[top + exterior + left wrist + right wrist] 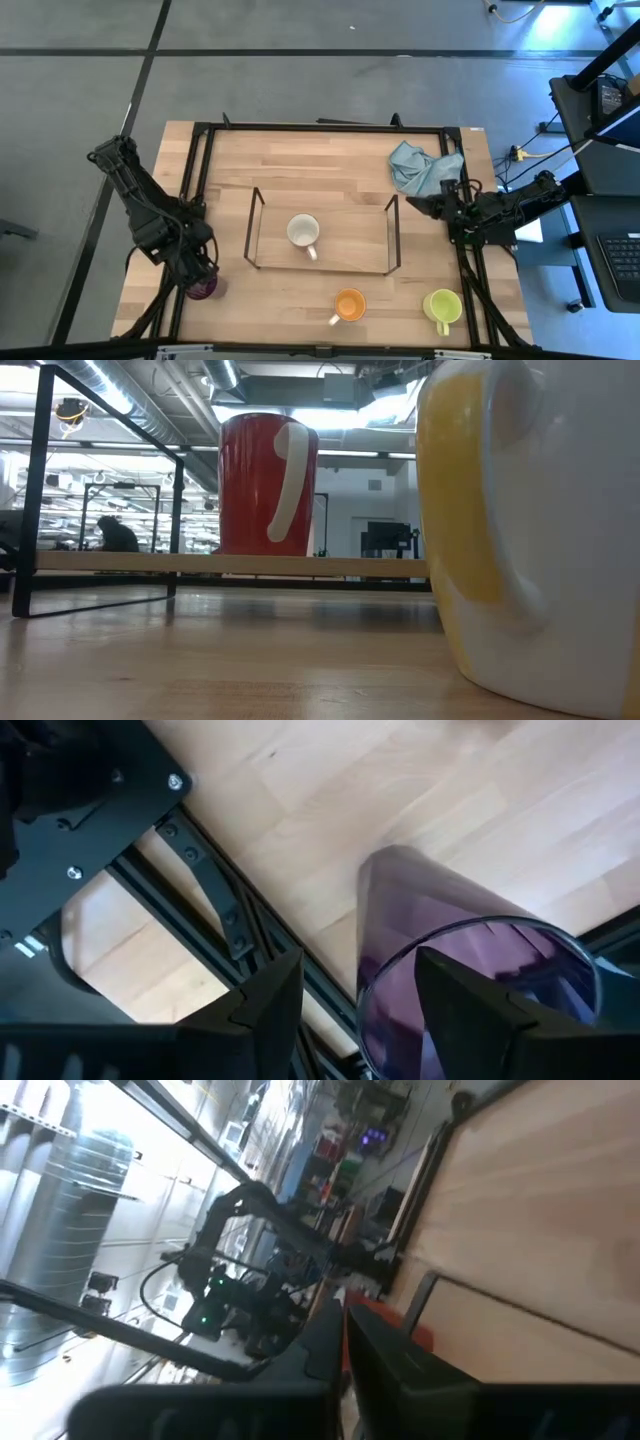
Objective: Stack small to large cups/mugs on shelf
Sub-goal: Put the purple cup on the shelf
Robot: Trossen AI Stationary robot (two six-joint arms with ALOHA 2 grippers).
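Pale wood of the counter (300,290) carried the shelf (322,268) with one white-lined mug (303,231) on it. At the near left corner the left hand (355,985), spread, straddled the purple cup's (203,287) rim; judging by this, closing and lifting would come next. Pressed together, the right hand (412,203) waited by the cloth (422,166).

A red mug (303,232) with white inside stands upright on the black wire shelf (322,268). The purple cup (203,287) sits at the table's front left, the orange mug (349,305) and yellow-green mug (442,306) along the front edge.
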